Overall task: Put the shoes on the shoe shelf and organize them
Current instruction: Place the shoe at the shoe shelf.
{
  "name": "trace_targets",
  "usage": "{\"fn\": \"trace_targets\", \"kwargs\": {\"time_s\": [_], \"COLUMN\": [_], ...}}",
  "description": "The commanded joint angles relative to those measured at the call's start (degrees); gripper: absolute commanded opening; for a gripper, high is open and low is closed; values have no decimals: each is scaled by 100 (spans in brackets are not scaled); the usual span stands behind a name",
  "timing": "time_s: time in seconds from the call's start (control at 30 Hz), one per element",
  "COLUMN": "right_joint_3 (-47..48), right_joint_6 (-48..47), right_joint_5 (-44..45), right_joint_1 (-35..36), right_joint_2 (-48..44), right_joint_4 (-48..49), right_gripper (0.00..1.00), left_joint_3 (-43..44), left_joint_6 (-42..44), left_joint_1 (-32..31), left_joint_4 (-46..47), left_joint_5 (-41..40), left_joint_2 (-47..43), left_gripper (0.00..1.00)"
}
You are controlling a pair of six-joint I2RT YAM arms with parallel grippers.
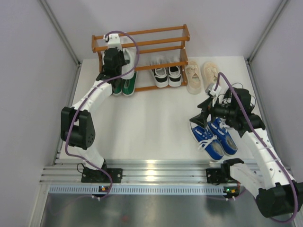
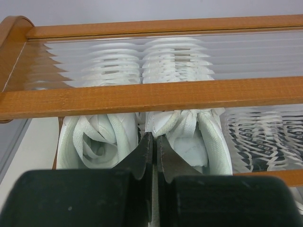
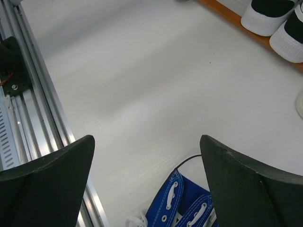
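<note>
At the shoe shelf (image 2: 142, 97), left gripper (image 2: 154, 139): shut, empty; white shoes (image 2: 94, 137) just ahead, tip suits nudging them square
Right gripper (image 3: 147, 142): spread wide over blue shoes (image 3: 175, 198) below, your next pick

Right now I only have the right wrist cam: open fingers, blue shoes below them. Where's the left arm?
Observer: The left gripper is at the shoe shelf. It's shut, with its tips at the gap between the two white shoes.
Operator: What else is shelved?
Observer: The green pair is on the bottom tier, left of the black-and-white pair.
Operator: Anything loose besides my blue ones?
Observer: The beige pair is on the table, just right of the shelf.
</note>
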Motion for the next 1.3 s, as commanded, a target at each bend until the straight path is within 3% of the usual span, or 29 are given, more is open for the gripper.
{"fn": "trace_targets", "kwargs": {"time_s": [0.0, 0.17, 0.33, 0.43, 0.93, 1.1, 1.13, 1.2, 1.23, 1.27], "right_joint_3": [138, 147, 138, 138, 129, 129, 129, 147, 138, 138], "right_joint_6": [-16, -16, -7, 2, -7, -24, -42, -77, -95, -104], "right_joint_5": [-172, -190, -199, -207, -234, -225, -216, -199, -199, -199], "right_joint_1": [-93, -119, -145, -154, -189, -198, -198, -207, -207, -216], "right_joint_2": [-71, -79, -97, -88, -97, -106, -114, -123, -115, -114], "right_joint_4": [168, 168, 168, 168, 176, 150, 141, 141, 133, 124], "right_gripper": [93, 93, 93, 93, 93, 93, 93, 93, 93, 93], "left_joint_3": [286, 172, 119, 137, 137, 224, 242, 216, 190, 163], "left_joint_6": [-104, -165, -253, -332, -605, -789, -859, -947, -1104, -1210], "left_joint_1": [66, 66, 66, 66, 66, 57, 66, 57, 57, 57], "left_joint_4": [1295, 1286, 1225, 1146, 557, 66, -127, -260, -313, -322], "left_joint_5": [-441, -547, -468, -398, 137, 884, 1338, 1867, 2331, 2536], "left_joint_2": [-157, -236, -359, -430, -1141, -1370, -1440, -1519, -1572, -1607], "left_gripper": [0, 4, 39, 49, 57, 56, 52, 35, 7, 0]}}
